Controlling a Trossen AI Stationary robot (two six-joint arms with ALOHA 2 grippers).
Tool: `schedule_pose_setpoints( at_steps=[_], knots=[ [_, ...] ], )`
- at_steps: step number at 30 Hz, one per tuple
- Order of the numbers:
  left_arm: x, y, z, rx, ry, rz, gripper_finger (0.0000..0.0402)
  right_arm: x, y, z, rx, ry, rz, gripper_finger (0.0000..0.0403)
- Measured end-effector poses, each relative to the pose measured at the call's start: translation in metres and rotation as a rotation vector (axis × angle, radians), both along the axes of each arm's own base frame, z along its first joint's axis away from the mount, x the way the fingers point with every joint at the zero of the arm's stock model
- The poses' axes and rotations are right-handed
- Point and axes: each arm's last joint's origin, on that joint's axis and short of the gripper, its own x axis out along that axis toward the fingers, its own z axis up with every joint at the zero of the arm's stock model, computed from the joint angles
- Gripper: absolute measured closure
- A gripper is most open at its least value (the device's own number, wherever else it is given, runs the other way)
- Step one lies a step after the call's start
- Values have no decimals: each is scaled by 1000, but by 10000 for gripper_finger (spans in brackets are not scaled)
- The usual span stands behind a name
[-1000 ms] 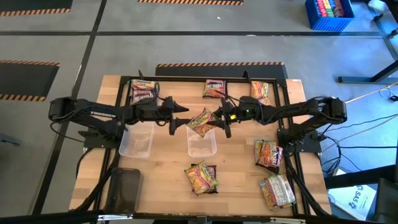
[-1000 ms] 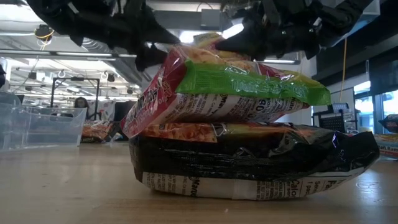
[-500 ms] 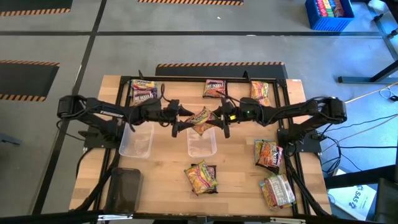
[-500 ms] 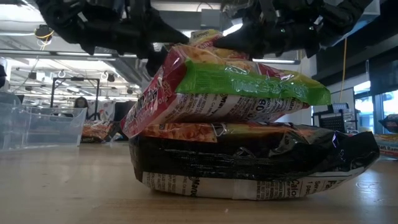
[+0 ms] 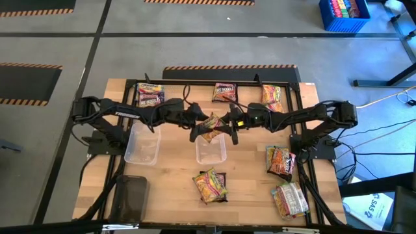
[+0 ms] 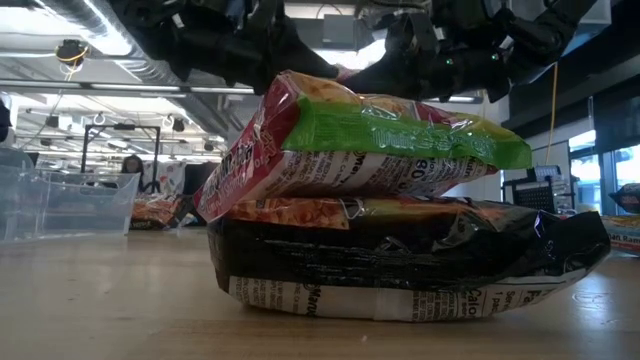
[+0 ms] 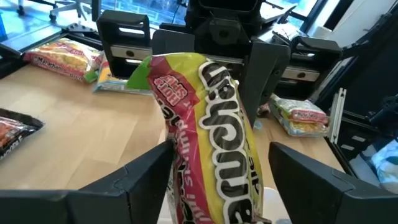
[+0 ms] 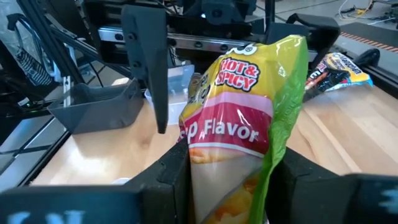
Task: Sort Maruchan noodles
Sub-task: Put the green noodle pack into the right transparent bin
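Handover was the whole story at mid-table: a yellow, red and green Maruchan Hot & Spicy packet (image 5: 211,125) hung in the air over the far end of the middle clear tray (image 5: 211,151), with both arms stretched in toward it from opposite side edges. The right gripper (image 5: 233,123) had it pinched by one end, fingers closed on the crinkly wrapper, as its own wrist view showed with the packet (image 8: 239,124) rising straight out from between them. The left gripper (image 5: 195,125) sat at the packet's other end with its fingers spread wide on either side of the wrapper (image 7: 205,130), apparently not yet pressing it. So the packet's long axis ran roughly along the line between the two wrists, and it lay directly ahead of the left gripper, already between its fingers. Both arms reached well above the table and nearly level. By my read, the next move needed only a squeeze from the left.
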Motion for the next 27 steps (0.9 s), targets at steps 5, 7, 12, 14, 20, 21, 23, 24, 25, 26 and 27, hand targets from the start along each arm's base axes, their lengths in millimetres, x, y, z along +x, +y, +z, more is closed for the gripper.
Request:
schedule_pose_setpoints(
  at_steps=[5,7,12,14,20,21,23,24,25,26,27],
  knots=[
    [-4,0,4,9,19,2,181,1,0,3,-4,-17,2,274],
    [-5,0,2,6,36,0,197,1,0,3,-4,-18,11,274],
    [-5,0,2,11,35,-5,234,1,1,4,0,-27,23,274],
    [-5,0,2,9,34,-16,249,1,0,4,2,-27,14,274],
    [-6,1,1,15,39,-35,278,1,0,4,1,-35,10,235],
    [-6,2,1,18,45,-34,279,1,0,5,1,-38,9,220],
    [-6,3,0,24,50,-32,280,1,0,5,1,-35,18,191],
    [-6,4,0,30,50,-32,280,0,0,5,2,-27,26,178],
    [-7,5,-1,45,54,-38,281,-3,1,7,4,-10,38,166],
    [-7,6,-1,65,68,-46,281,-7,-1,10,6,3,44,156],
    [-8,6,0,89,83,-54,281,-12,-1,16,8,13,47,147]
  ],
)
